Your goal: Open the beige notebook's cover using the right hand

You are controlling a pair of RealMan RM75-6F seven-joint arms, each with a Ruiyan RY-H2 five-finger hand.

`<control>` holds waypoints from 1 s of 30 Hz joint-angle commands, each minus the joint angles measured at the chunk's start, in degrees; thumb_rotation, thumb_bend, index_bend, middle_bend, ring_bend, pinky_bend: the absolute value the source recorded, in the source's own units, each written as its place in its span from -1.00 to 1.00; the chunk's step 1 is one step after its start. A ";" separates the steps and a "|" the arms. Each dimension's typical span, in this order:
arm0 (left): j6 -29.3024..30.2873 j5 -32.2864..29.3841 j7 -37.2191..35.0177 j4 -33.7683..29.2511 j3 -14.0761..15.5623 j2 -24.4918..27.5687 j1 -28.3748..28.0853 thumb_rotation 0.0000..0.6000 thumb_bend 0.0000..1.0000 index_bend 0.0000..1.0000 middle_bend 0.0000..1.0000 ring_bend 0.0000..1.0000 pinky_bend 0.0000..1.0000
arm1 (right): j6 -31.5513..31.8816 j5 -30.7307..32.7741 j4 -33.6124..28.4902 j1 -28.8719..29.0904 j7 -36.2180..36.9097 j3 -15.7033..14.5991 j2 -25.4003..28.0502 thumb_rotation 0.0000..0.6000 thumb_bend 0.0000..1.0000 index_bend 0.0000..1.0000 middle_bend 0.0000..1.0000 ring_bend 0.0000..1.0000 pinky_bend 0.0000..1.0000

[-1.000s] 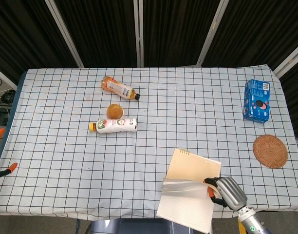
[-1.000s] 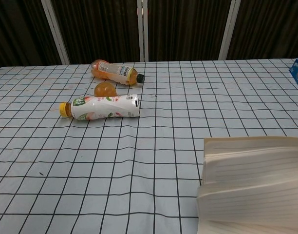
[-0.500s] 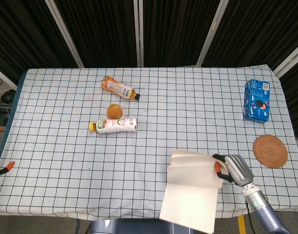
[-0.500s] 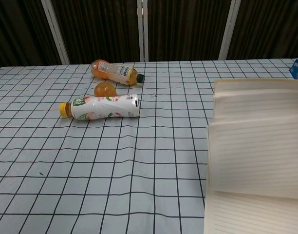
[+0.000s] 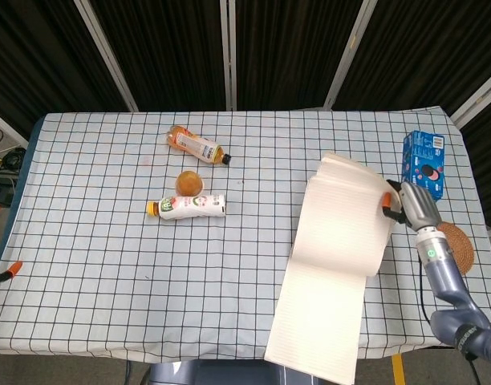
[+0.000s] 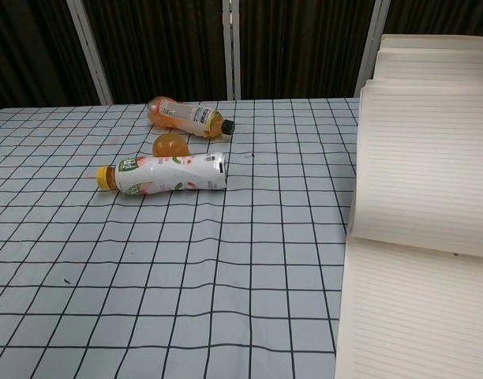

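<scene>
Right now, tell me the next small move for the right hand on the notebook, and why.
Probably carry the lifted stack further away from the robot and lower it flat. The right hand grips the right edge of the raised pages of the beige notebook, which stand curved above the table with lined pages exposed below, so the flip looks unfinished.

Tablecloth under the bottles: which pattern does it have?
White tablecloth with black grid lines, clearest in the chest view.
</scene>
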 commanded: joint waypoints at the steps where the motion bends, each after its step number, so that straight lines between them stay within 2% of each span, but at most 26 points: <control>1: -0.78 -0.56 0.70 0.52 -0.16 -0.49 -0.48 1.00 -0.65 -1.00 -1.00 -1.00 -1.00 | -7.68 6.49 13.79 6.43 -1.34 4.45 -5.98 1.00 0.42 0.34 0.11 0.19 0.21; 2: -1.13 -0.76 0.86 0.65 -0.13 -0.59 -0.61 1.00 -0.65 -1.00 -1.00 -1.00 -1.00 | -8.56 7.13 15.68 7.07 -1.44 4.74 -6.84 1.00 0.39 0.29 0.05 0.13 0.16; 3: -1.66 -1.07 1.07 0.82 -0.10 -0.74 -0.80 1.00 -0.65 -1.00 -1.00 -1.00 -1.00 | -10.22 8.19 18.54 8.05 -1.38 5.20 -8.15 1.00 0.31 0.17 -0.09 -0.01 0.02; 5: -2.35 -1.47 1.37 1.06 -0.03 -0.92 -1.03 1.00 -0.65 -1.00 -1.00 -1.00 -1.00 | -12.88 9.07 21.48 9.19 -0.79 5.53 -9.45 1.00 0.11 -0.19 -0.48 -0.43 -0.40; 6: -2.79 -1.71 1.60 1.16 0.04 -0.96 -1.15 1.00 -0.65 -1.00 -1.00 -1.00 -1.00 | -14.96 9.39 22.65 9.71 -0.27 5.47 -9.82 1.00 -0.05 -0.43 -0.73 -0.71 -0.67; 7: -3.09 -1.93 1.78 1.19 0.05 -0.96 -1.26 1.00 -0.65 -1.00 -1.00 -1.00 -1.00 | -18.11 9.70 23.54 10.26 0.10 5.07 -9.84 1.00 -0.19 -0.63 -0.91 -0.90 -0.87; 9: -3.42 -2.25 1.90 1.15 -0.03 -0.93 -1.41 1.00 -0.65 -1.00 -1.00 -1.00 -1.00 | -25.72 9.99 25.23 11.63 0.28 3.82 -9.15 1.00 -0.36 -0.85 -1.00 -1.00 -1.00; 10: -3.43 -2.34 1.74 1.09 -0.08 -0.88 -1.41 1.00 -0.65 -1.00 -1.00 -1.00 -1.00 | -28.32 9.62 26.31 12.22 0.26 3.22 -9.19 1.00 -0.42 -0.93 -1.00 -1.00 -1.00; 12: -3.36 -2.35 1.61 0.99 -0.09 -0.76 -1.37 1.00 -0.65 -1.00 -1.00 -1.00 -1.00 | -29.64 9.01 28.07 12.52 -0.30 2.38 -9.82 1.00 -0.49 -1.00 -1.00 -1.00 -1.00; 16: -3.08 -2.16 1.09 0.64 -0.06 -0.40 -1.22 1.00 -0.65 -1.00 -1.00 -1.00 -1.00 | -28.42 9.03 31.08 12.41 -0.38 2.62 -11.64 1.00 -0.56 -1.00 -1.00 -1.00 -1.00; 19: -2.81 -1.90 0.70 0.49 -0.02 -0.19 -1.11 1.00 -0.65 -1.00 -1.00 -1.00 -1.00 | -27.10 9.04 30.93 11.83 -0.01 3.12 -11.56 1.00 -0.57 -1.00 -1.00 -1.00 -1.00; 21: -2.74 -1.76 0.44 0.44 0.02 -0.04 -1.06 1.00 -0.65 -1.00 -1.00 -1.00 -1.00 | -25.82 8.55 29.44 11.14 0.36 3.30 -10.79 1.00 -0.57 -1.00 -1.00 -1.00 -1.00; 25: -2.79 -1.65 0.26 0.64 0.16 0.13 -1.01 1.00 -0.65 -1.00 -1.00 -1.00 -1.00 | -19.33 5.14 22.83 7.86 2.08 2.98 -8.09 1.00 -0.57 -1.00 -1.00 -1.00 -1.00; 27: -2.78 -1.36 0.23 0.80 0.31 0.12 -1.03 1.00 -0.65 -1.00 -1.00 -1.00 -1.00 | -13.84 1.65 17.86 4.88 2.90 1.67 -6.07 1.00 -0.58 -1.00 -1.00 -1.00 -1.00; 30: -2.69 -0.74 0.26 1.13 0.57 -0.09 -1.08 1.00 -0.78 -1.00 -1.00 -1.00 -1.00 | -6.46 -2.76 12.71 0.91 2.25 -0.79 -3.93 1.00 -0.66 -1.00 -1.00 -1.00 -1.00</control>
